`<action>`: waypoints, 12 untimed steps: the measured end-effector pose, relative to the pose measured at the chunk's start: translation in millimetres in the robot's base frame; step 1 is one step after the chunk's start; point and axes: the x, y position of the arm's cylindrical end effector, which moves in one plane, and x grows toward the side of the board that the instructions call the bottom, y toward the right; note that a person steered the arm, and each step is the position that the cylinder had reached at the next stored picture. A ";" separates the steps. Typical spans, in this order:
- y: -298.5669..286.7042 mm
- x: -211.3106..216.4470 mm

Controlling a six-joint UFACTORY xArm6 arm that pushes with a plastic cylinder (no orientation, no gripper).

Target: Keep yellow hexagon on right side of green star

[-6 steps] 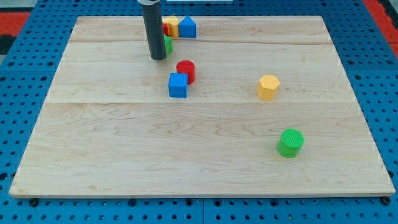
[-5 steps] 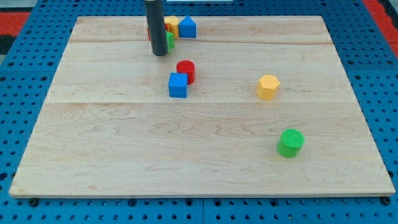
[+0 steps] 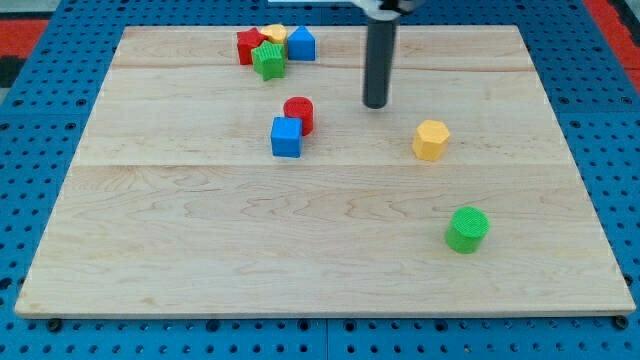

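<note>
Camera view showed a green cylinder (image 3: 467, 229) nearest the view's bottom, on the wooden board (image 3: 200, 260). Farther up sat the yellow hexagon (image 3: 431, 140), to the view's right of a blue cube (image 3: 286, 137) touching a red cylinder (image 3: 299, 114). My tip (image 3: 375, 104) stood just up-left of the hexagon, apart from it, touching and grasping nothing. Farthest, the green star (image 3: 268, 60) lay clustered with a red block (image 3: 249, 45), a yellow block (image 3: 274, 34) and a blue block (image 3: 302, 44).
</note>
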 end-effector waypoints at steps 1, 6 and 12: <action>52.5 3.2; 42.3 52.9; -3.5 34.5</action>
